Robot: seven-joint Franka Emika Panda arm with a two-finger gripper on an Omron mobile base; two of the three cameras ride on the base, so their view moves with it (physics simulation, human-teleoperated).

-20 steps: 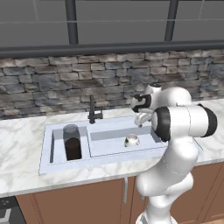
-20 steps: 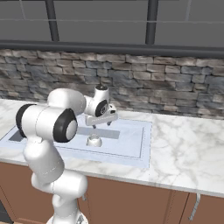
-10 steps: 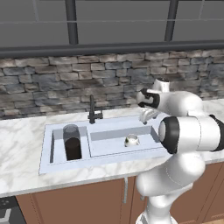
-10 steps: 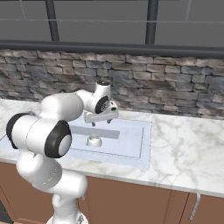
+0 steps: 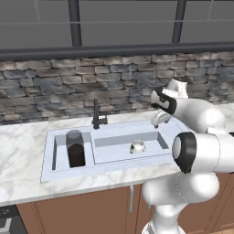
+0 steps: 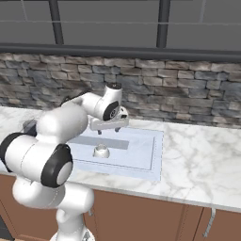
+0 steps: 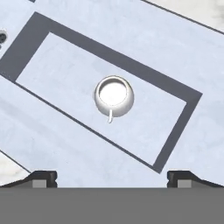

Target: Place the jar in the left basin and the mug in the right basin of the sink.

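The pale blue-grey sink (image 5: 48, 171) is set into the marble counter. The tall dark jar (image 5: 76, 149) stands upright in the narrow left basin (image 5: 59, 153). In the wide right basin (image 5: 114, 153) the squat white mug (image 5: 137, 146) sits upright near the middle. My gripper (image 5: 160, 120) hangs above the basin's right rear part, open, with nothing between its fingers. The hand view looks straight down on the mug (image 7: 113, 96) on the basin floor (image 7: 61, 72), well clear of the gripper (image 7: 111, 178). From the right, the gripper (image 6: 109, 128) is above and behind the mug (image 6: 100, 151).
A thin dark faucet (image 5: 97, 116) rises at the sink's rear edge between the basins. A stone backsplash (image 5: 55, 91) runs behind the marble counter (image 6: 202, 160). My own white elbow (image 5: 196, 151) bulges over the counter's front right.
The hand has drifted a little to the right above the right basin, still open. The elbow has swung forward and lower. Mug and jar have not moved.
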